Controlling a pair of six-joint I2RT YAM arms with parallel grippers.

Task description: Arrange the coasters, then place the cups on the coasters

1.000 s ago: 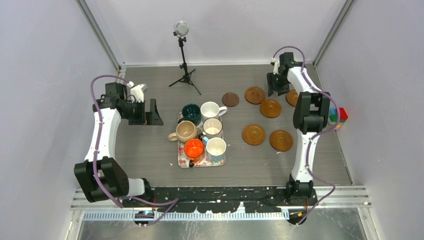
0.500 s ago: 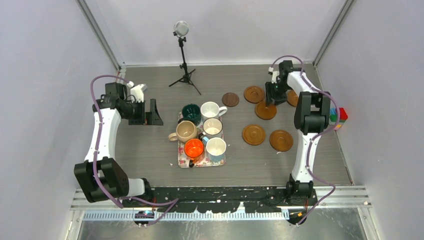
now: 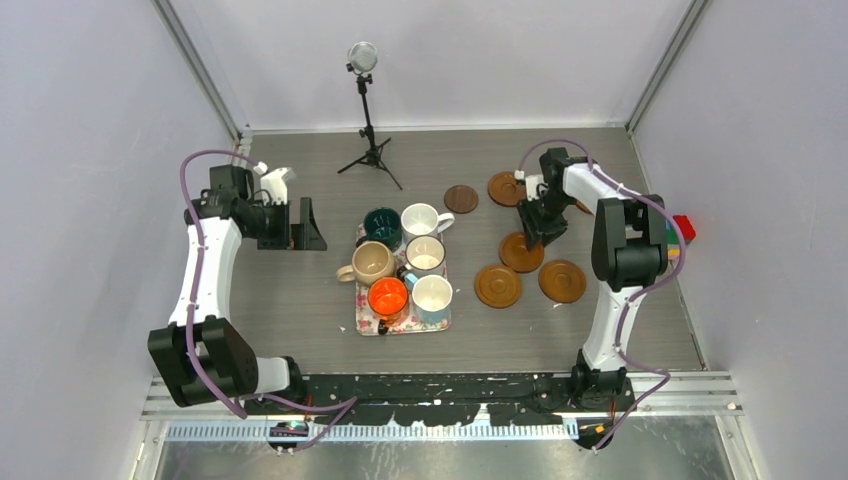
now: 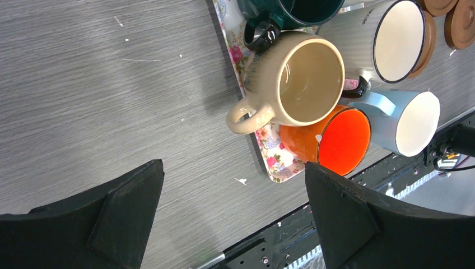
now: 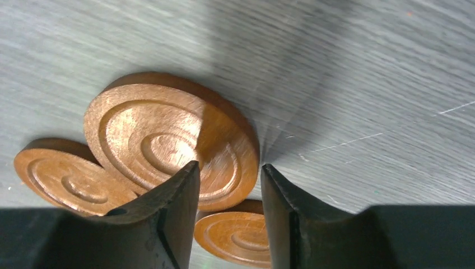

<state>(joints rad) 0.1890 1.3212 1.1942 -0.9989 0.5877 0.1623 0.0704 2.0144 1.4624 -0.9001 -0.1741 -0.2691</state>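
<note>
My right gripper (image 3: 538, 232) is partly open over the rim of an orange-brown coaster (image 3: 518, 255), one finger (image 5: 179, 190) on its ringed face (image 5: 151, 134) and the other outside its edge. Two more orange coasters (image 3: 498, 285) (image 3: 562, 281) lie close by it. Farther back lie another orange coaster (image 3: 507, 188) and a smaller dark brown one (image 3: 461, 198). The cups stand together on the floral tray (image 3: 405, 325): green (image 3: 382, 226), white (image 3: 419, 219), cream (image 3: 425, 253), beige (image 3: 372, 262), orange (image 3: 388, 297) and light blue (image 3: 432, 297). My left gripper (image 3: 305, 225) is open and empty, left of the tray.
A microphone on a small tripod (image 3: 368, 150) stands at the back of the table. Coloured blocks (image 3: 681, 232) sit at the right edge, beside the right arm. Walls close in the table on three sides.
The right gripper came down on a back-right coaster and pushed it toward the front and left. The nearer middle coaster shifted slightly forward. The left arm stayed still.
</note>
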